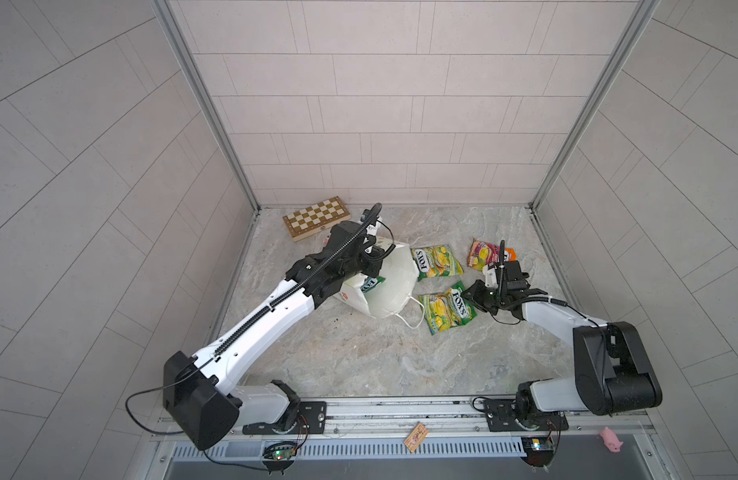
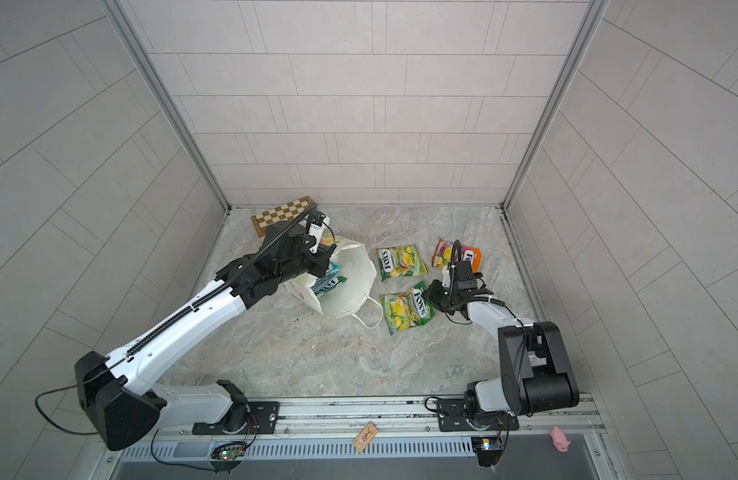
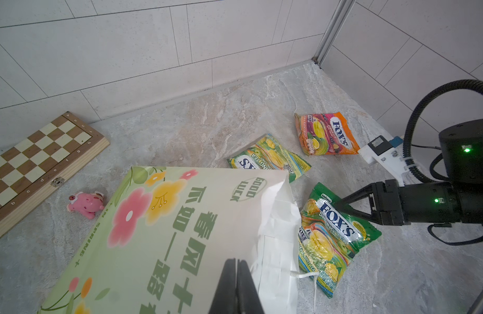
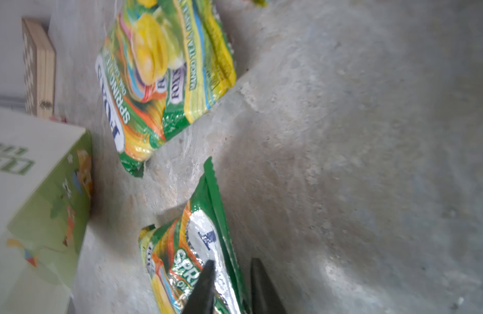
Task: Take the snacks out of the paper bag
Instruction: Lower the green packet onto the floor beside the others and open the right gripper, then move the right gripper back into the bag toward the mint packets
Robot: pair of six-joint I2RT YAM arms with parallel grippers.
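The white paper bag [image 1: 394,286] [image 2: 350,286] lies tipped with its mouth toward the front right, and its flowered face [image 3: 166,231] fills the left wrist view. My left gripper [image 3: 236,262] [image 1: 369,262] is shut on the bag's rim. A teal snack [image 1: 372,284] [image 2: 327,282] shows inside the mouth. On the table lie two green-yellow snacks [image 1: 437,262] [image 1: 448,307] and a pink-orange one [image 1: 485,253]. My right gripper [image 4: 232,262] [image 1: 467,293] is open, its fingers on either side of the nearer green-yellow snack's [image 4: 202,244] edge.
A folded chessboard [image 1: 317,218] sits at the back left. A pink pig toy [image 3: 85,204] lies between it and the bag. The bag's cord handle [image 1: 415,318] trails forward. Another pink pig [image 1: 611,438] and a small card [image 1: 415,436] rest on the front rail. Tiled walls close in three sides.
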